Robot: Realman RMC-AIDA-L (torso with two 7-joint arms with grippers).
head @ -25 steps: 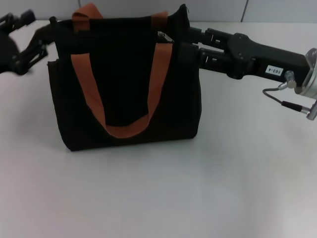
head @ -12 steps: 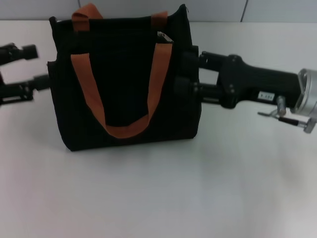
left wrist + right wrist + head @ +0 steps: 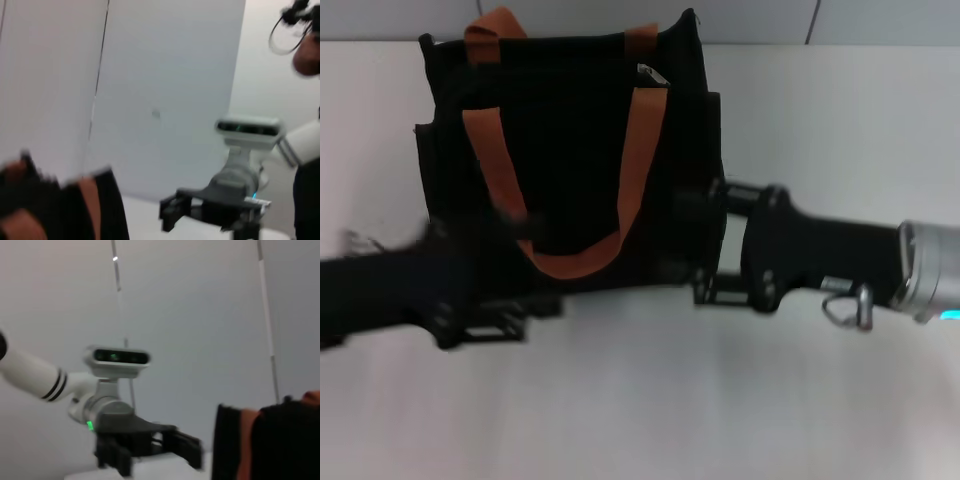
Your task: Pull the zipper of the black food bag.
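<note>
The black food bag stands upright at the back of the table, its orange-brown handles hanging down its front. A small silver zipper pull shows at the top edge near the right handle. My right gripper is open at the bag's lower right corner, low in front of it. My left gripper is blurred, open, and low across the bag's lower left front. Neither holds anything. The left wrist view shows the bag's edge and the right gripper; the right wrist view shows the bag and the left gripper.
The white table spreads in front of the bag and to its right. A pale wall rises behind the table.
Both arms have dropped from beside the bag's top to its lower front. The left arm swung in from the far left. The bag has not moved.
</note>
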